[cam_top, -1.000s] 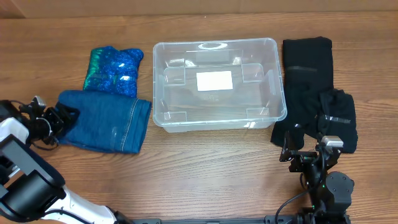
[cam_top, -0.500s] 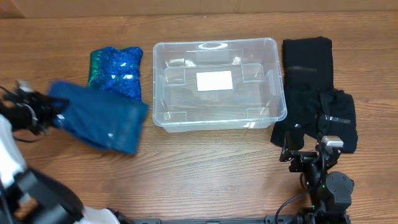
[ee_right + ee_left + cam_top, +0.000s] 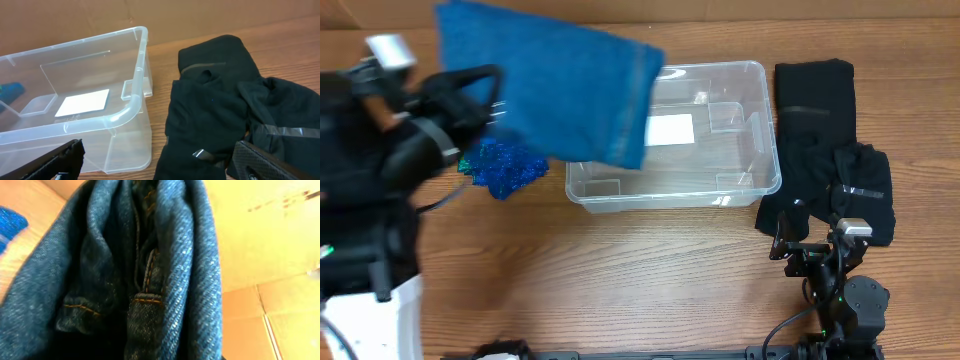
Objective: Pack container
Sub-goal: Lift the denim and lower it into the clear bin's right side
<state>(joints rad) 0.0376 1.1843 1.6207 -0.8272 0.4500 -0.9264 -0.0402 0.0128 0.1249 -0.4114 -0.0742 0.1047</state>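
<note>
My left gripper (image 3: pixel 490 92) is shut on a folded pair of blue jeans (image 3: pixel 560 85) and holds them high above the table. In the overhead view the jeans cover the left end of the clear container (image 3: pixel 720 130). Denim (image 3: pixel 150 270) fills the left wrist view and hides the fingers. The container holds nothing that I can see except the white label (image 3: pixel 665 129) on its base. My right gripper (image 3: pixel 817 250) stands open low near the table's front, and in its wrist view (image 3: pixel 157 160) it faces the container's corner (image 3: pixel 132 107) and a heap of black clothes (image 3: pixel 225 100).
A shiny blue garment (image 3: pixel 505 165) lies on the table left of the container, partly under the raised arm. The black clothes (image 3: pixel 825 130) lie along the container's right side. Cardboard walls stand behind the table.
The left gripper shut on the jeans' left edge, then lifted them off the table and swung them up and right over the container's left end. The right arm has not moved.
</note>
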